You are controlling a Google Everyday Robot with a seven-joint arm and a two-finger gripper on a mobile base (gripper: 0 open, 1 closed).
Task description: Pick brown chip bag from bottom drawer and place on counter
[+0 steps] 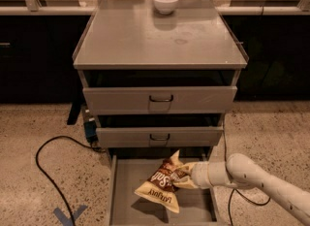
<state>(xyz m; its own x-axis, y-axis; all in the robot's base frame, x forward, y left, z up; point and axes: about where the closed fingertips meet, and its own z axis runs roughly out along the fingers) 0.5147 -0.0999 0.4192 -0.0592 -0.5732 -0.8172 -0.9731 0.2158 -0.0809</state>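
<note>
The brown chip bag (160, 182), dark brown with cream-yellow ends and white lettering, hangs tilted above the floor of the open bottom drawer (127, 197). My gripper (183, 175) reaches in from the right on a white arm and is shut on the bag's right upper end, holding it lifted off the drawer floor. The counter (145, 38), a flat grey cabinet top with raised side rims and a faint round stain, lies above the two closed drawer fronts.
A white bowl (165, 2) stands at the back of the counter. Two grey drawer fronts with dark handles (161, 98) sit above the open drawer. A black cable (48, 171) loops on the speckled floor at left, near blue tape (69, 215).
</note>
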